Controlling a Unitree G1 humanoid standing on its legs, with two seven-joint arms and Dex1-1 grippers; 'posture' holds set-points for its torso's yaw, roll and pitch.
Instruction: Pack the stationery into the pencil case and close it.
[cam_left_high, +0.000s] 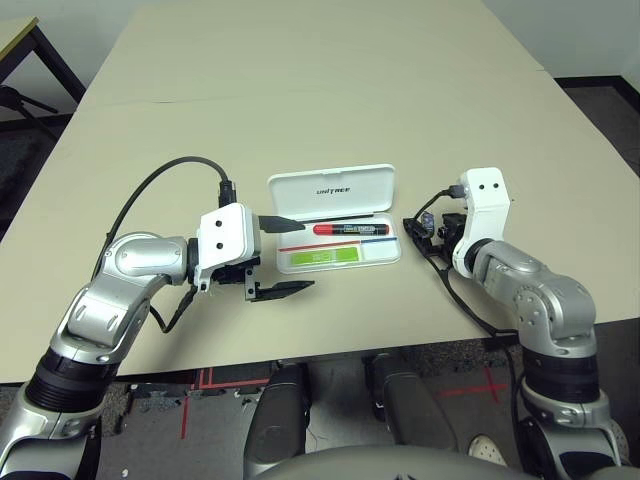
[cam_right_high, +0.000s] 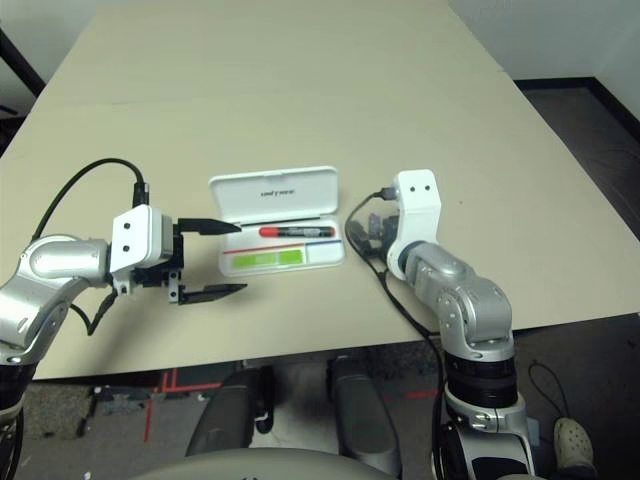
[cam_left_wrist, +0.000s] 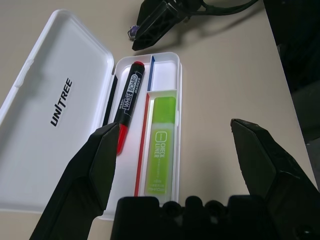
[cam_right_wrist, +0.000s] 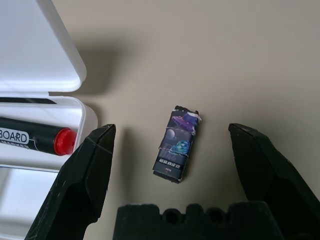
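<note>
The white pencil case (cam_left_high: 300, 195) lies open at the table's middle, its "UNITREE" lid (cam_left_wrist: 55, 105) folded back. Inside it are the red marker (cam_left_high: 350, 229) and the lime-green stick (cam_left_high: 322, 258). My left gripper (cam_left_high: 285, 257) is open just left of the case, its fingers (cam_left_wrist: 100, 165) pointing at the tray. The tiny dark grey-blue piece (cam_right_wrist: 177, 143) lies flat on the table just right of the case. My right gripper (cam_left_high: 420, 235) is down around it, open, with one finger (cam_right_wrist: 90, 165) on either side and neither touching it.
Black cables loop from both wrists over the table (cam_left_high: 330, 90). Its front edge runs close below the grippers. A second table's corner (cam_left_high: 15, 35) shows at the far left. The far half of the table holds nothing.
</note>
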